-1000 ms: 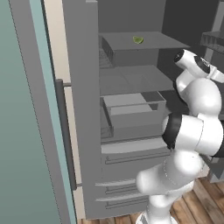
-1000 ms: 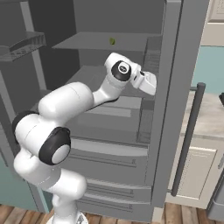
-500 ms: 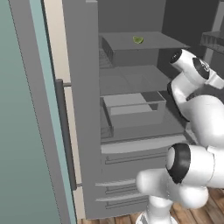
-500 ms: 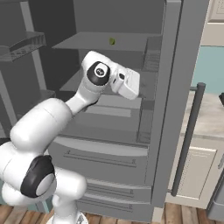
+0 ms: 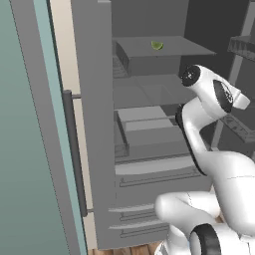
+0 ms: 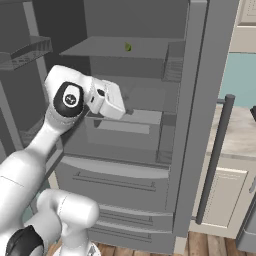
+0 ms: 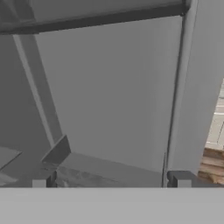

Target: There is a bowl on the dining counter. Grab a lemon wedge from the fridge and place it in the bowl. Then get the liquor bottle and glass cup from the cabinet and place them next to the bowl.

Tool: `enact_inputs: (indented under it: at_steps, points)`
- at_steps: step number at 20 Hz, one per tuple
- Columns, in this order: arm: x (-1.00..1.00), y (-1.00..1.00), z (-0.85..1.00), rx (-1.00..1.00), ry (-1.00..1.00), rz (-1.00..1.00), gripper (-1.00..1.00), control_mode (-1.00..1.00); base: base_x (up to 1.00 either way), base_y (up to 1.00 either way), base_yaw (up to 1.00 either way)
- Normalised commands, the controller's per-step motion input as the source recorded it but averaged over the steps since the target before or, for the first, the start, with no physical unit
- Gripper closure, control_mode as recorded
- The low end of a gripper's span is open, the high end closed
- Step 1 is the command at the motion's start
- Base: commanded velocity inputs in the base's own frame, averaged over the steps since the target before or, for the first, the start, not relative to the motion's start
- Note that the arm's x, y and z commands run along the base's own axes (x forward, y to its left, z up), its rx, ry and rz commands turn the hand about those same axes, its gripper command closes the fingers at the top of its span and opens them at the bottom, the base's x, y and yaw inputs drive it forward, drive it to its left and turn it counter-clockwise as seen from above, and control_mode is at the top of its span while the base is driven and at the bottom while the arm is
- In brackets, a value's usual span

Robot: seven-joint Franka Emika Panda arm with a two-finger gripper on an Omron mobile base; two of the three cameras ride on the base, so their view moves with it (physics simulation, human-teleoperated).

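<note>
The fridge (image 6: 200, 100) stands with both doors swung open. A small green lemon wedge (image 5: 157, 45) (image 6: 128, 47) lies on the upper shelf. My gripper (image 6: 119, 107) hovers in front of the middle shelves, below and left of the wedge and well apart from it. In the hand view my gripper (image 7: 111, 181) is open, its two dark fingertips (image 7: 43, 180) wide apart with nothing between them, facing a grey fridge wall. The bowl, dining counter, liquor bottle, glass cup and cabinet are out of view.
Grey bins (image 5: 149, 127) fill the middle shelves above drawer fronts (image 6: 115, 180). Wire door racks (image 6: 25, 52) hang on the left. The right door's long handle (image 6: 212, 160) stands beside cream cabinets (image 6: 222, 200). A tall teal-edged panel (image 5: 35, 149) borders the left.
The arm has swung the hand leftward from the right door's edge to the front of the middle shelves. The jaws have stayed open and the lemon wedge has not moved.
</note>
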Motion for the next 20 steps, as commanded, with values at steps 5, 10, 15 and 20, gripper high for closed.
enact_inputs:
  at_steps: [5,10,15,20]
  points:
    - [-0.40,0.61,0.52,0.08,0.00,0.33,-1.00,-1.00,0.00,0.00,0.00]
    - [-0.41,0.42,0.37,0.12,0.09,0.32,-1.00,-1.00,0.00,0.00,0.00]
    - [-0.41,0.54,0.16,0.10,0.17,0.30,-1.00,-1.00,0.00,0.00,0.00]
    - [-0.23,0.65,0.00,0.05,0.26,0.23,-1.00,-1.00,0.00,0.00,0.00]
